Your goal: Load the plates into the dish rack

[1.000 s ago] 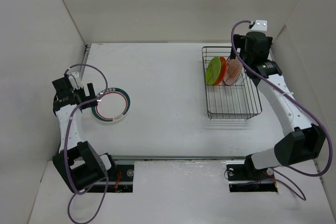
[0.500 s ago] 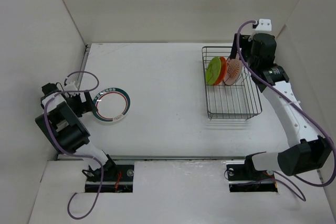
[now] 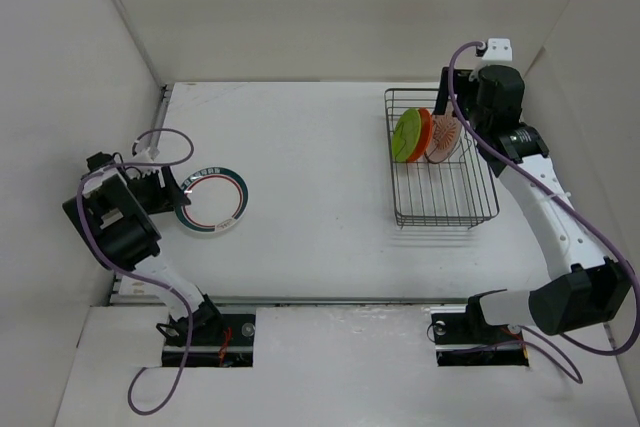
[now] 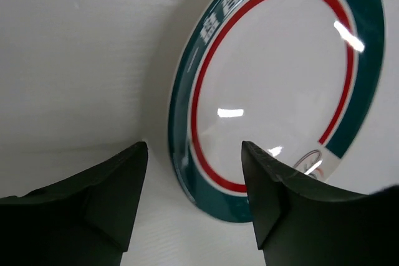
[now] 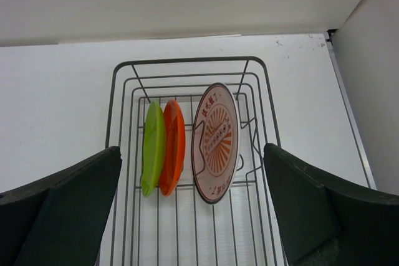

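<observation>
the ring-rimmed plate (image 3: 212, 200), flat at centre left, is now straddled at its rim by the left gripper (image 4: 193, 147), jaws narrowed yet unclamped, so its pickup is judged imminent, while the right gripper (image 5: 192, 151) is held wide open over the dish rack (image 3: 445, 219).

L gripper (image 4: 194, 197) down low, fingers apart. R arm (image 3: 545, 202) stretched fwd, R gripper (image 5: 193, 207) wide open.

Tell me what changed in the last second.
The left arm folded back, elbow raised; the left gripper straddles the left rim of the ringed plate, jaws apart, nothing gripped. The right gripper drew slightly back from the rack, open. The ringed plate stayed flat on the table, three plates upright in the rack.
</observation>
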`<state>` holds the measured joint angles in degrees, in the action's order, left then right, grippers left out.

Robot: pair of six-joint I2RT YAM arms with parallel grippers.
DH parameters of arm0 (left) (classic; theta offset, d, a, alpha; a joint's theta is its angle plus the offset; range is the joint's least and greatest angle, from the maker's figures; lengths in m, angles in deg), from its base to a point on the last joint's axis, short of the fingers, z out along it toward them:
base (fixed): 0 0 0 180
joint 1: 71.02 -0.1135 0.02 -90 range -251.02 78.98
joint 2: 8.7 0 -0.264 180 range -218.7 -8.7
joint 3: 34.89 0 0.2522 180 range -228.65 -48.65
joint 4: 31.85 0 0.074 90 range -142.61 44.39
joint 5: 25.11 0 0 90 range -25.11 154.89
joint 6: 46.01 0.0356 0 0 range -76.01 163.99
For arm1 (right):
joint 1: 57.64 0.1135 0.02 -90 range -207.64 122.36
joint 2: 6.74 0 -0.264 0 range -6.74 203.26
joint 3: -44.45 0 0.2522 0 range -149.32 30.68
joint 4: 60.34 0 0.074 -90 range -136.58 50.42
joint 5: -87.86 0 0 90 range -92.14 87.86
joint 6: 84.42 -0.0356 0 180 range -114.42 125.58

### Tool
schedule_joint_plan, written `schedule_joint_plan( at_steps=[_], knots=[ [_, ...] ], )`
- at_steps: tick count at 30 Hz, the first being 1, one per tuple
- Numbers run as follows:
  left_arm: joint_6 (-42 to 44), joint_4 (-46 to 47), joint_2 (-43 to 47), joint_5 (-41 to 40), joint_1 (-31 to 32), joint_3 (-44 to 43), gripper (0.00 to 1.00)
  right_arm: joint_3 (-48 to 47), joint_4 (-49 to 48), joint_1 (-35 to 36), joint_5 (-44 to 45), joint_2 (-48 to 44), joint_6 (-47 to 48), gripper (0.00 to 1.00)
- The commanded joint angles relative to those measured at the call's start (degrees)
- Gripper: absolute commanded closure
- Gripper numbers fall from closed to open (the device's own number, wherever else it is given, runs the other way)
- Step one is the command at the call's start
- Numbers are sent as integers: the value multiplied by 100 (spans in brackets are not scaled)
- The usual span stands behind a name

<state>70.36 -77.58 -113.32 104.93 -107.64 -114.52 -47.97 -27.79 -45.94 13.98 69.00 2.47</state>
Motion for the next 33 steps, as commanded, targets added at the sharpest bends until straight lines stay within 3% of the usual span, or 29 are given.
schedule_joint_plan(
  at_steps=[1,9,15,20,27,33],
  knots=[
    [61,33,-278,137,129,109,42,25,-367,25,-205,-121,-14,0],
    [-53,156,-542,137,129,57,100,78,-367,25,-276,-69,-66,0],
    [96,-63,-428,601,129,-110,100,131,-419,78,-329,-16,-119,0],
    [562,-739,107,1357,313,-426,100,306,-656,78,-881,-16,-233,0],
    [483,-1057,907,1499,1156,-1077,100,597,-1341,341,-2498,90,-286,0],
    [430,-1575,1136,1788,1895,-1920,100,1001,-2562,780,-4572,370,-233,0]
  ],
)
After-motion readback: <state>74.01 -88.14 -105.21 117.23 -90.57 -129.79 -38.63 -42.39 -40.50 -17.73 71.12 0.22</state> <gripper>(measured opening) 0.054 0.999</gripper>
